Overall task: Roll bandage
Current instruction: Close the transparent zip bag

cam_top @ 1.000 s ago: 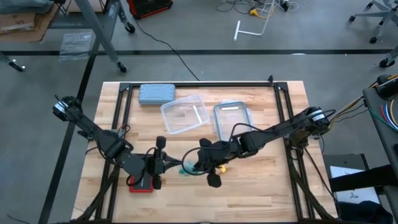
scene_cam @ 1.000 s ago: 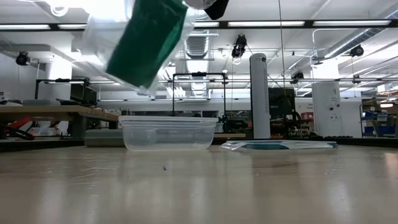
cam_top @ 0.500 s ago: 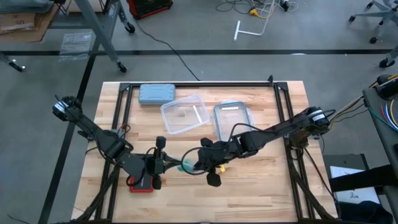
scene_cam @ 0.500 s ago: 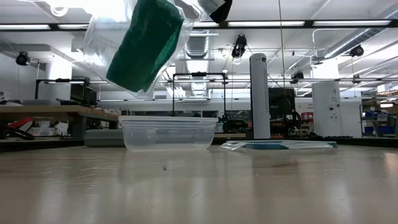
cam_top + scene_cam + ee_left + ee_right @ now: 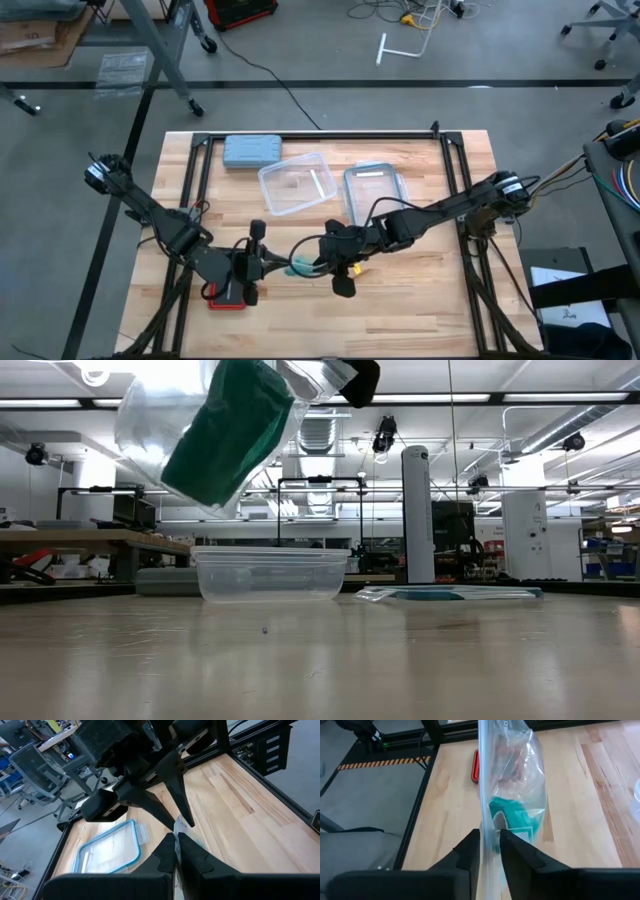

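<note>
The bandage (image 5: 513,818) is a teal-green wad inside a clear plastic bag (image 5: 509,775). The bag hangs in the air over the near middle of the table, between my two grippers. My left gripper (image 5: 272,263) is shut on the bag from the left, and my right gripper (image 5: 322,260) is shut on it from the right. In the low view the bag (image 5: 160,430) with the bandage (image 5: 228,432) hangs tilted, well above the tabletop. My left gripper pinches a thin edge of the clear bag (image 5: 178,827) between its two fingers, coming roughly level from the table's left. The bag is lifted clear of the table. My right gripper pinches the bag's near edge (image 5: 487,827) between its two fingers, coming from the table's right. The bag stretches away past the fingertips with the bandage inside it, clear of the table.
A clear plastic container (image 5: 295,185) and its teal-rimmed lid (image 5: 372,190) stand at the far middle, with a grey-blue case (image 5: 252,150) beyond them on the left. A red flat object (image 5: 228,296) lies under my left arm. A small yellow bit is part of my right gripper.
The bag with the bandage has swung a little in the air, its lower end shifting slightly. Both grippers have kept their hold.
</note>
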You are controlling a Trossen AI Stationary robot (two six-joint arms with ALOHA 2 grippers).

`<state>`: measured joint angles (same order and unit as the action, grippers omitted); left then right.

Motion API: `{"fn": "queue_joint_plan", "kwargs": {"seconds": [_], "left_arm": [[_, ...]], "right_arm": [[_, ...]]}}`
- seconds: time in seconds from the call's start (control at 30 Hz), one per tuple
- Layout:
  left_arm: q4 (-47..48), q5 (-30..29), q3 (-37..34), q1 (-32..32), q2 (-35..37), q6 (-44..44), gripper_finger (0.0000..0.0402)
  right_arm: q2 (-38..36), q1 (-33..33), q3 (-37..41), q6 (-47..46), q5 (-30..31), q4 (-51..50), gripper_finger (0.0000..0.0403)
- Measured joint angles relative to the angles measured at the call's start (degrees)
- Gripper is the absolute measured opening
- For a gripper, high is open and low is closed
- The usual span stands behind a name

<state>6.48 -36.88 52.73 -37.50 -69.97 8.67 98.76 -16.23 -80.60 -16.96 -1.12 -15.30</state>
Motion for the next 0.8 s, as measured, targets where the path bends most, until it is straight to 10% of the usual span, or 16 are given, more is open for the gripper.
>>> {"fn": "queue_joint_plan", "kwargs": {"seconds": [0.2, 0.8], "left_arm": [[0.02, 0.00, 0.00, 0.00, 0.00, 0.00, 0.0000], [0.14, 0.04, 0.00, -0.24, 0.34, -0.15, 0.0000]], "right_arm": [[0.00, 0.02, 0.00, 0.08, 1.04, -0.46, 0.0010], [0.00, 0.14, 0.02, -1.79, 2.38, -2.78, 0.0117]]}}
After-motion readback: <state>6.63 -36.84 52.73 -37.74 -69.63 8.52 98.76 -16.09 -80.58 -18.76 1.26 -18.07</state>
